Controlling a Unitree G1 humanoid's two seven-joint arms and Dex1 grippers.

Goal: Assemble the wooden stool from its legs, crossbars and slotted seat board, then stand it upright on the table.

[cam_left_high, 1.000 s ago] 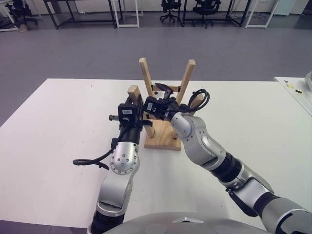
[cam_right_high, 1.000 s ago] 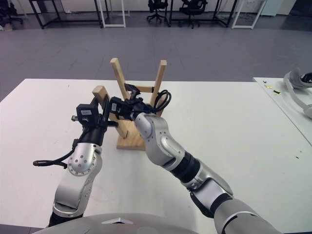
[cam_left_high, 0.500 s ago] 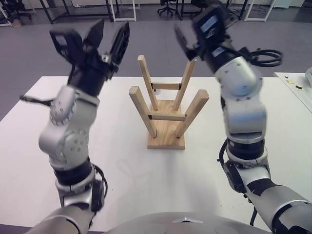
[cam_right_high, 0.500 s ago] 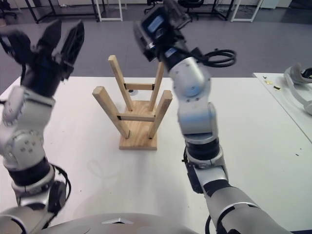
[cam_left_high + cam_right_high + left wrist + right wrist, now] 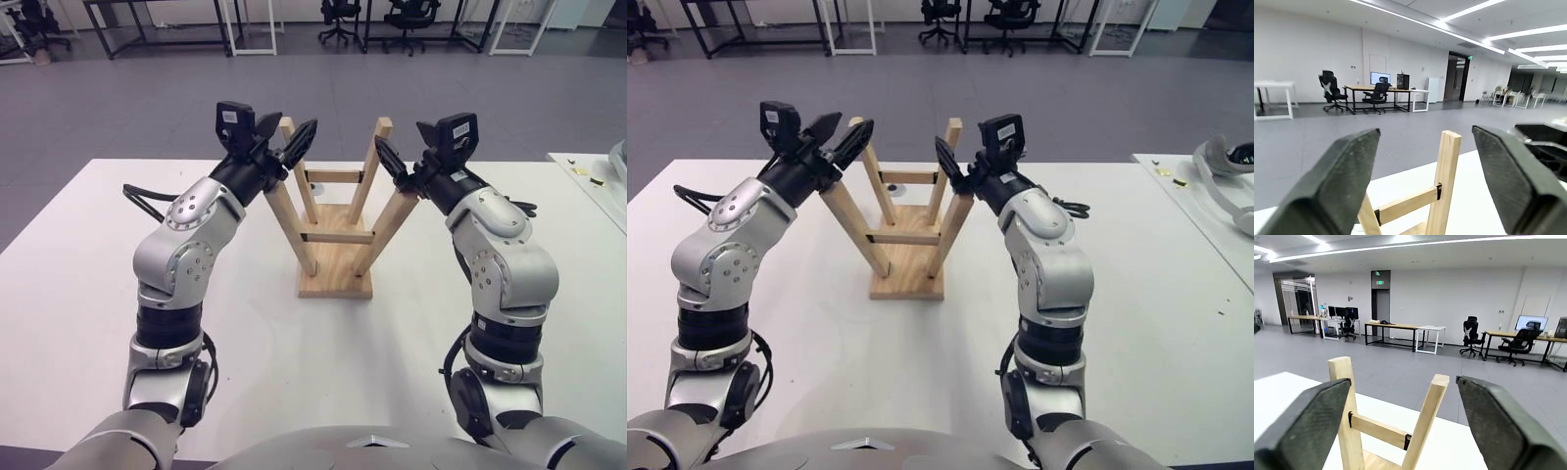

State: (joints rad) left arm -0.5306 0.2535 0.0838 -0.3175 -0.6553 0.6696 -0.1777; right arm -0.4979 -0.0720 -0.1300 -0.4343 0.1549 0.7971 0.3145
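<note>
White bench (image 5: 98,255) | pale wooden four-legged stool (image 5: 335,235) assembled, seat-down, legs up | left claw (image 5: 282,139), right claw (image 5: 407,149) spread, empty, flanking legs | best: clamp opposite legs evenly, flip together

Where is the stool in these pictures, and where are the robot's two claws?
stool (image 5: 335,277), left eye view, on its seat board.
left gripper (image 5: 295,121), left eye view, midway between its open fingertips.
right gripper (image 5: 400,135), left eye view, midway between its open fingertips.

Rounded silver shells with black joint bands cover both arms (image 5: 186,250). Black cables (image 5: 140,199) loop alongside; the wrists carry white labels (image 5: 230,115).
</note>
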